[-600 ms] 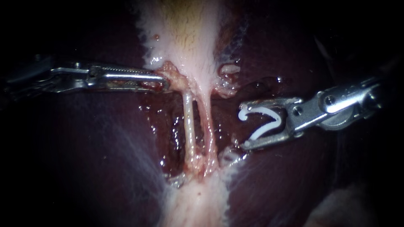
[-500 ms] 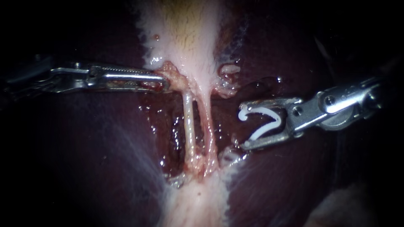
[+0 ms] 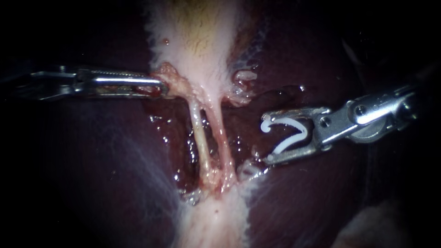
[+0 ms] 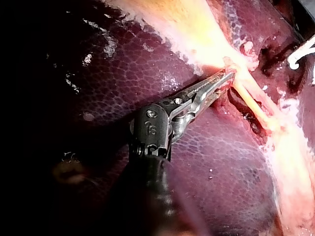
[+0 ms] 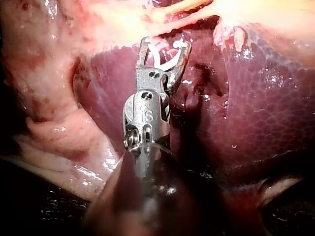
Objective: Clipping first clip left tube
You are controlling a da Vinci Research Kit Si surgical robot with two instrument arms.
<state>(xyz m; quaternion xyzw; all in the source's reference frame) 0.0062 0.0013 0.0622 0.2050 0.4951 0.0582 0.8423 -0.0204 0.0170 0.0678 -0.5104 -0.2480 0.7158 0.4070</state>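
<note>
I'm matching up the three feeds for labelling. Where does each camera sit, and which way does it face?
Endoscope: close over the tissue, facing the tubes below the gallbladder; left instrument enters from the left, right instrument from the right, holding a clip.
Left wrist: on the left arm, looking along its shaft to jaws shut on the gallbladder.
Right wrist: on the right arm, looking along its shaft to the clip.
Shared: all three show the clip and liver.

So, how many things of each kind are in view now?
Instruments: 2, left instrument and right instrument
Tubes: 2, left tube and right tube
Clips: 1, clip in the right instrument's jaws
Organs: 2, gallbladder and liver
Total: 7
</note>
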